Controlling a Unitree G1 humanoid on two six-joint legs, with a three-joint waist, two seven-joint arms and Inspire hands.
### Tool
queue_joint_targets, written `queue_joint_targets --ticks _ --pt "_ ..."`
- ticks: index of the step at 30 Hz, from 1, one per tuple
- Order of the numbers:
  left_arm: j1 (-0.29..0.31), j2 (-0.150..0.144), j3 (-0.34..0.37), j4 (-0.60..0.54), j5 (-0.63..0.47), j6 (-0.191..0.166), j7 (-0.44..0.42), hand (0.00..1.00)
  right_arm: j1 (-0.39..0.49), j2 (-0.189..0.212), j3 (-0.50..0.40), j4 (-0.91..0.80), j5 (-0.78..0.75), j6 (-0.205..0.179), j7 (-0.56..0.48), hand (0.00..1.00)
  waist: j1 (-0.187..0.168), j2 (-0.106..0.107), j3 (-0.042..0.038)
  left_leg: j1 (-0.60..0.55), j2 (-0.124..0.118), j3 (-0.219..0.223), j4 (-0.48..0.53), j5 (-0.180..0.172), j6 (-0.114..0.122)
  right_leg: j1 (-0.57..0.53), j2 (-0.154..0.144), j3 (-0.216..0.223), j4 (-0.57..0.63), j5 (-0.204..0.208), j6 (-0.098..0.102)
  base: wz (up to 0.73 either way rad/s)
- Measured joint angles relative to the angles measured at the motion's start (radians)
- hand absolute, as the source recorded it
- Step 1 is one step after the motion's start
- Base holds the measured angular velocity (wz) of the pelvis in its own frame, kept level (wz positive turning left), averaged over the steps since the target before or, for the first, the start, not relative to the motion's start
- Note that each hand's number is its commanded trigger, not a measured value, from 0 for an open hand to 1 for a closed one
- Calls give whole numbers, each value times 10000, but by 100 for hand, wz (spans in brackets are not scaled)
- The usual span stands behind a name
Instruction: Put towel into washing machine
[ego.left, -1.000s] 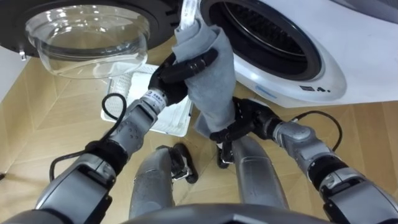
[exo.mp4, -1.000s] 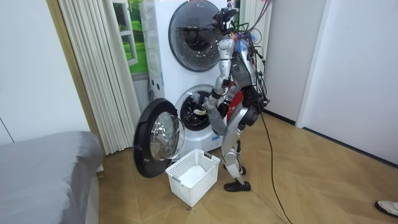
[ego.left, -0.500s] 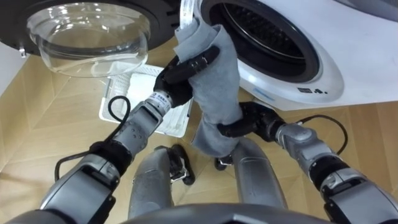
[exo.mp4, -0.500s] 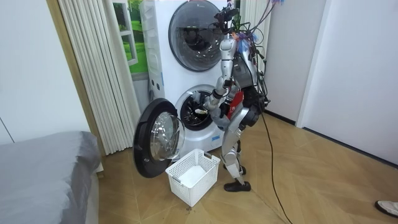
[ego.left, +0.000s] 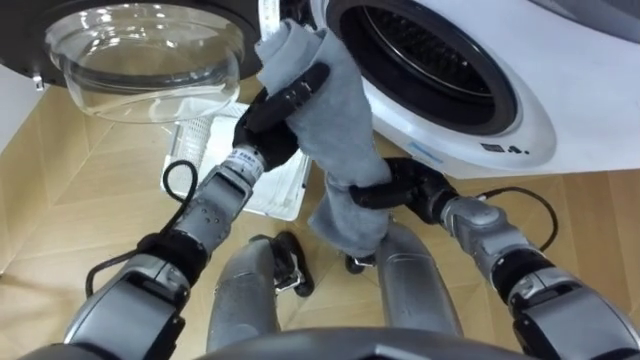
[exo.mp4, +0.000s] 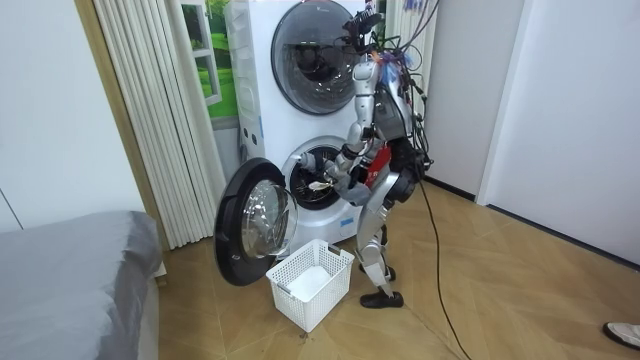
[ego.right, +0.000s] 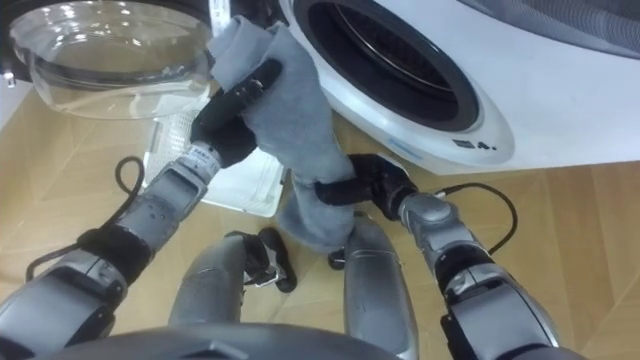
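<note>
A grey towel (ego.left: 340, 120) hangs lengthwise in the air in front of the washing machine (ego.left: 520, 120). It is outside the drum, with its bunched top close to the left edge of the round opening (ego.left: 430, 60) (whether the cloth touches the rim there is hard to tell). The black left hand (ego.left: 264, 122) comes in from the left, its fingers curled round the upper part of the towel. Lower down, the right hand (ego.left: 395, 186) reaches in from the right, with fingers and thumb closed on the towel's narrow middle. The loose end droops below that hand.

Left of the towel, the machine's door (ego.left: 140, 60) stands swung open, its clear domed glass facing up toward the camera. Beneath the door and behind the left forearm, a white mesh basket (ego.left: 285, 188) sits on the pale wooden floor (ego.left: 90, 190).

In the room view the robot stands upright, close in front of the lower machine, with both arms bent toward its opening. The basket is on the floor just beside its feet, below the open door. A second machine (exo.mp4: 305, 50) with a closed round door is stacked on top of the first. Pale curtains (exo.mp4: 150, 120) hang toward the room view's left, and the corner of a grey bed (exo.mp4: 70, 270) fills the lower left
</note>
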Motion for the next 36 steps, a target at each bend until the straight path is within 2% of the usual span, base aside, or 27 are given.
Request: queue_joint_targets --ticks 2,5,7,9,13,19,23,30,36 --pt "171 40 87 27 33 1 225 0 86 -31 -140 163 262 16 -159 100 106 6 -3 49 -98 0 -154 77 6 8 -63 15 -25 1 1 5" --pt "384 44 193 169 120 -4 848 0 101 -68 -250 686 795 102 -337 100 471 135 -37 64 -116 -2 -232 98 4 27 -77 -10 -60 1 2 3" --pt "603 38 575 354 512 -9 1511 0 144 -170 -447 847 1471 255 -471 100 639 275 -39 57 -214 -8 -372 164 9 -29 -154 -10 -62 -7 12 8" --pt "674 73 909 655 827 -16 1998 0 152 -286 -628 862 1905 341 -517 100 676 329 -42 47 -329 -13 -533 270 31 -89 -265 -38 -55 -15 21 13" --pt "953 60 1588 880 1786 -32 2860 0 108 -452 -1165 1109 2441 449 -732 100 924 347 -48 -88 -328 -57 -504 296 14 -196 -280 -117 -42 -24 7 6" --pt "1222 -4 1669 902 2611 151 3727 0 125 -450 -1412 1277 3115 755 -870 100 915 357 -56 -86 -444 -87 -523 344 83 -188 -440 -181 65 -71 27 7" --pt "1286 -8 1671 903 2681 247 3964 0 134 -462 -1717 1394 3752 897 -923 100 901 356 -59 -81 -450 -86 -502 353 101 -174 -455 -190 80 -61 40 0" --pt "1332 -170 1670 899 2680 250 4369 0 128 -512 -2351 1714 5922 1021 -1182 100 815 338 -70 -69 -451 -78 -498 360 91 -171 -450 -162 107 -63 37 0" --pt "1398 -185 1675 841 2892 248 4791 0 93 -522 -2494 1713 6325 1207 -1214 100 728 272 -89 -70 -477 -72 -479 368 93 -194 -467 -131 142 -65 38 0"
